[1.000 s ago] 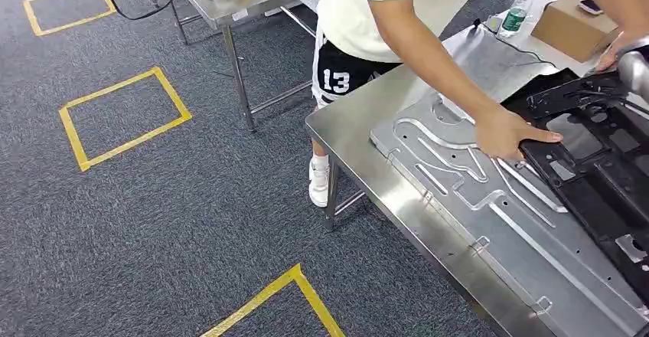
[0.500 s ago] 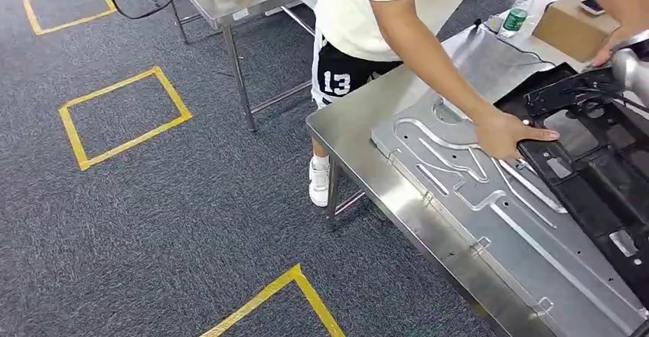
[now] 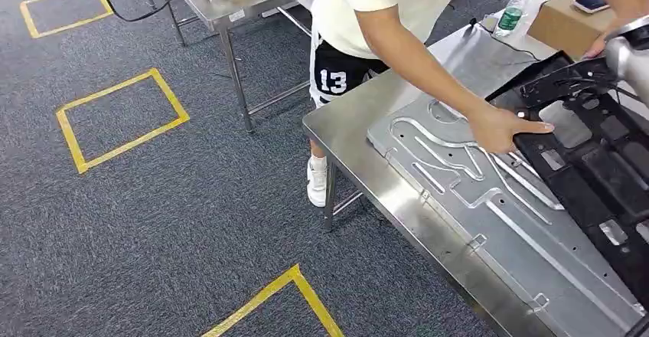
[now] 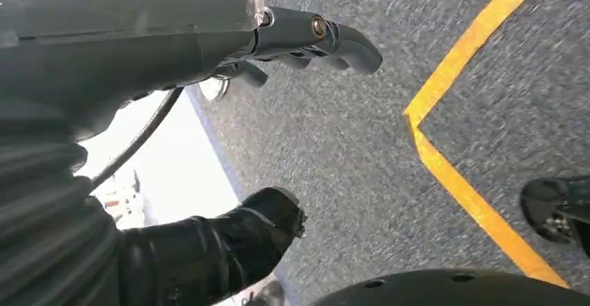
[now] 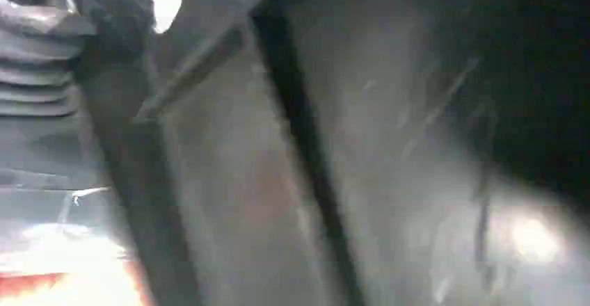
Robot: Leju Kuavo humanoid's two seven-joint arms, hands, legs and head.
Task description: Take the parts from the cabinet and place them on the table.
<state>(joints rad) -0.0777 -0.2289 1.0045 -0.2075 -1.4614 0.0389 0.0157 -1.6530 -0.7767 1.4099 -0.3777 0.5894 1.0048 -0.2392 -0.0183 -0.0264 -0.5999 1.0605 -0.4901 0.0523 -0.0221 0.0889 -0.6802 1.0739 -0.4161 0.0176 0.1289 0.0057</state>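
A person's hand (image 3: 501, 128) rests on the black part (image 3: 589, 161) lying over the plate (image 3: 490, 207) on the worktop (image 3: 344, 126) — the left hand (image 4: 278, 69) hangs empty, fingers apart — right hand's grip untellable.

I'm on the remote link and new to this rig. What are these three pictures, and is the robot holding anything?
The wide picture is the robot's own head view, looking down at a steel table. On it lie a silver stamped panel and a black frame part. A person's hand rests on the frame's edge. The other two come from cameras behind each wrist. The left hand hangs over carpet with yellow floor tape, fingers apart, holding nothing. The right wrist picture is dark and blurred, pressed close to dark bars, so its grip cannot be told.
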